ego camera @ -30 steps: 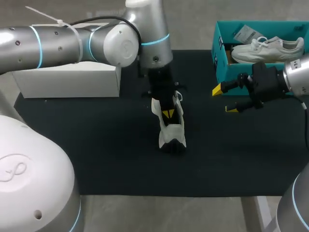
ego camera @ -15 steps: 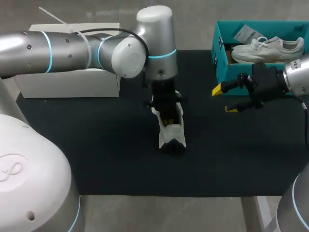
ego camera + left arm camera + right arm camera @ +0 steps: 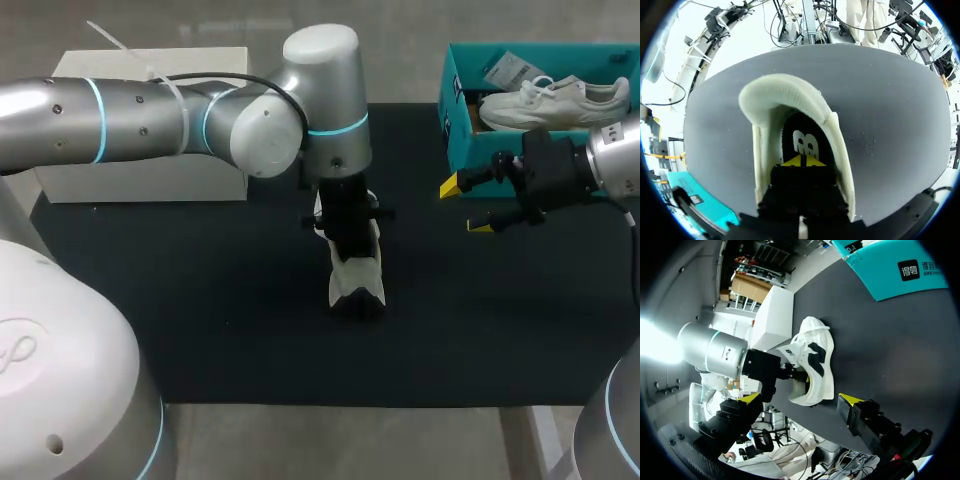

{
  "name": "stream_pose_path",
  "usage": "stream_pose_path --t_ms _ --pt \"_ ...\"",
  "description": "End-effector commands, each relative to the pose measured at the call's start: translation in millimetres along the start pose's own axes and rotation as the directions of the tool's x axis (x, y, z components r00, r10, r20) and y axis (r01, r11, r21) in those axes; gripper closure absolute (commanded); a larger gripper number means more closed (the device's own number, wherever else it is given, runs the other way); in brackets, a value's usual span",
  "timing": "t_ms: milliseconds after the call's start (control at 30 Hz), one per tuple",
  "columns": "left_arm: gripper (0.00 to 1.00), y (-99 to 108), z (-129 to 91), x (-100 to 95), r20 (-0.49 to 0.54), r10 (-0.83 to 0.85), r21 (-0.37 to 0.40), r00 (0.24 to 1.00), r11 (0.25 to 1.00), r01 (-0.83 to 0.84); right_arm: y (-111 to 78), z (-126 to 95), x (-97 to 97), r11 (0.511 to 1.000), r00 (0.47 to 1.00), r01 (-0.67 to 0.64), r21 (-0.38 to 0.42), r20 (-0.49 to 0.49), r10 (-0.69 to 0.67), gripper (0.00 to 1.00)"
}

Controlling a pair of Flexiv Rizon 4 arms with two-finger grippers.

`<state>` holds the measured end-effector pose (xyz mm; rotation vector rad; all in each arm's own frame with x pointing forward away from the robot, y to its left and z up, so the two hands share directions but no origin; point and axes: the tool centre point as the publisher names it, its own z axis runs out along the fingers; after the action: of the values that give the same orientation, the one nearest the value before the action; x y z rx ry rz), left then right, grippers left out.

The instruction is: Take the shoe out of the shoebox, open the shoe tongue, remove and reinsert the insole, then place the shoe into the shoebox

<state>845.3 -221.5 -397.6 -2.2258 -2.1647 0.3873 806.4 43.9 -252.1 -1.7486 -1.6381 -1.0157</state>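
White shoe (image 3: 357,275) on its sole, mid-table (image 3: 200,300); left fingers (image 3: 792,161) pressed together deep inside it, tips on the black insole (image 3: 801,142); right fingers (image 3: 450,186) spread, empty, just beside the teal shoebox (image 3: 449,100).

the left arm (image 3: 130,115) comes in from the left side, lies nearly level, and bends at a rounded silver joint, past which its wrist (image 3: 335,150) is turned straight down. the left gripper (image 3: 801,161) points downward below that wrist, its two yellow tips drawn close with only a thin dark line between them. the right arm (image 3: 612,160) enters from the right edge, also roughly level. the right gripper (image 3: 466,206) points inward toward the left arm, its yellow-tipped fingers spread wide apart.
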Motion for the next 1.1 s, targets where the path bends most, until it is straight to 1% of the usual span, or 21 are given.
stream_pose_path --t_ms 33,133,233,267,400,600,700,733,767,900,967,1033,1100 --pt "1.0 -10 -25 8.4 0.004 0.005 -0.026 1.0 1.0 -0.005 -0.6 1 0.8 1.0 1.0 -0.002 -0.001 0.003 0.002 0.0" --pt "1.0 -14 -22 8.9 -0.013 0.021 -0.003 1.0 1.0 -0.021 -0.6 1 0.8 1.0 1.0 -0.002 -0.001 0.003 0.002 0.0" --pt "1.0 -18 -10 8.7 -0.024 0.021 0.005 0.999 1.0 -0.021 -0.6 1 0.8 1.0 1.0 -0.002 -0.001 0.003 0.002 0.0" --pt "1.0 -20 -6 8.4 -0.024 0.02 0.019 1.0 1.0 -0.02 -0.6 1 0.8 1.0 1.0 -0.002 -0.001 0.003 0.002 0.0" --pt "1.0 -24 9 6.3 -0.02 0.02 0.024 1.0 1.0 -0.02 -0.6 1 0.8 1.0 1.0 -0.002 -0.001 0.003 0.002 0.0" --pt "1.0 -20 29 1.8 0.003 -0.009 0.028 1.0 1.0 0.008 -0.6 1 0.8 1.0 1.0 -0.002 -0.001 0.003 0.002 0.0" --pt "1.0 -19 32 0.5 0.0 -0.012 0.027 1.0 1.0 0.012 -0.6 1 0.8 1.0 1.0 -0.002 -0.001 0.003 0.002 0.0" --pt "1.0 -21 30 0.3 -0.008 -0.001 0.017 1.0 1.0 0.002 -0.6 1 0.8 1.0 1.0 -0.002 -0.001 0.003 0.002 0.0" --pt "1.0 -23 25 0.0 0.0 0.004 0.03 1.0 1.0 -0.004 -0.6 1 0.8 1.0 1.0 -0.002 -0.001 0.003 0.002 0.0" --pt "1.0 -27 -2 1.4 0.001 0.032 0.016 0.999 0.999 -0.032 -0.6 1 0.8 1.0 1.0 -0.002 -0.001 0.003 0.002 0.0" --pt "1.0 -27 -14 0.7 0.023 0.031 0.02 0.999 0.999 -0.032 -0.6 1 0.8 1.0 1.0 -0.002 -0.001 0.003 0.002 0.0" --pt "1.0 -29 -21 -0.9 0.039 0.038 0.019 0.999 0.999 -0.038 -0.6 1 0.8 1.0 1.0 -0.002 -0.001 0.003 0.002 0.0" --pt "1.0 -32 -23 -3.5 0.053 0.044 0.043 0.998 0.998 -0.046 -0.6 1 0.8 1.0 1.0 -0.002 -0.001 0.003 0.002 0.0"
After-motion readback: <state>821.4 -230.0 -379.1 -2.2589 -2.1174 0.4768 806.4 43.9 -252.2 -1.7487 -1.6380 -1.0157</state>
